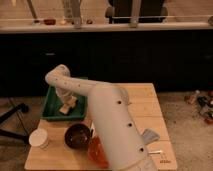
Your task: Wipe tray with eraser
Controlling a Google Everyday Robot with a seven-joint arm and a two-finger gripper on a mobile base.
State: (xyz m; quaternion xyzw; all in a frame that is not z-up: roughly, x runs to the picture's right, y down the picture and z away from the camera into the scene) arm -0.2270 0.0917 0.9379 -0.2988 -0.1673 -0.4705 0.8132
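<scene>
Inside the green tray (52, 106) at the table's (145, 107) back left, we see our tool (66, 104) reaching down, shut, to the tan eraser (65, 108) resting on the tray floor.

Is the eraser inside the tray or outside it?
Inside. The eraser lies within the walls of the tray, with the gripper down on it. Cannot tell whether it touches the floor.

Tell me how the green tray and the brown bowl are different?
The tray is green and rectangular; the bowl is dark brown and round. The tray is bigger than the bowl. The gripper reaches down into the tray with the eraser there; nothing reaches into the bowl. Both sit on the wooden table.
</scene>
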